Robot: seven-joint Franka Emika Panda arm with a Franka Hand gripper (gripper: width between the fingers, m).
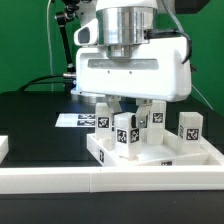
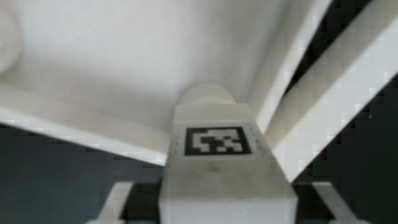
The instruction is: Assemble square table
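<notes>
Nearest the wrist camera, 1 tagged leg point(image 2: 217, 150) stands pinched between the gripper's point(image 2: 217, 196) fingers, over the tabletop's point(image 2: 107, 60) inner corner. Exterior view: the tabletop point(image 1: 150, 158) rests against the border rail point(image 1: 110, 182) at 6 o'clock, other legs point(image 1: 189, 127) upright at 3 o'clock. Likely step: seating this leg; next calls for lowering onto its hole, then twisting.

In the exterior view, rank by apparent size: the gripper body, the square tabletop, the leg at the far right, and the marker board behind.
1. Gripper body, though it is probably nearest the camera.
2. Square tabletop.
3 and 4. Right-hand leg and marker board: too close to rank, since the board is partly hidden.
</notes>
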